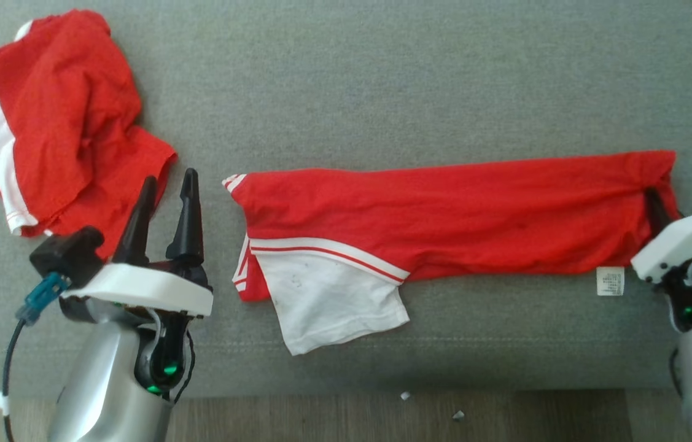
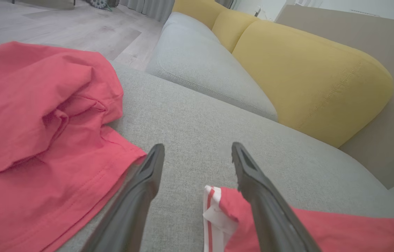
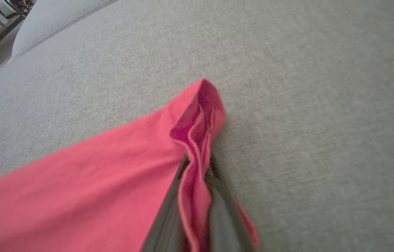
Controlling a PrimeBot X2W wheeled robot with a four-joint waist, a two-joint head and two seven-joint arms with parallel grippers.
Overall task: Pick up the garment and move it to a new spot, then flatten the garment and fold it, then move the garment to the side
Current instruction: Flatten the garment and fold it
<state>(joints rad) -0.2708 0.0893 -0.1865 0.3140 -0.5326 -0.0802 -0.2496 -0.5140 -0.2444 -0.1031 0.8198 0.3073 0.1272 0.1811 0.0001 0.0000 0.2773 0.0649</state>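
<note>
The red shirt (image 1: 444, 215) lay folded long across the middle of the grey sofa (image 1: 382, 92). The right hand (image 1: 654, 202) pinched its right end. The left hand (image 1: 171, 176) hovered with fingers spread between its left end and a crumpled garment (image 1: 63, 116).

Left claw (image 1: 171, 177) gapes, fingers apart (pointing forward); right claw (image 3: 197, 168) is clamped on the garment (image 1: 444, 209).

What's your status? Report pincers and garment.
Left pincer open, empty. Right pincer shut on garment end. Second red shirt crumpled beside left pincer.
</note>
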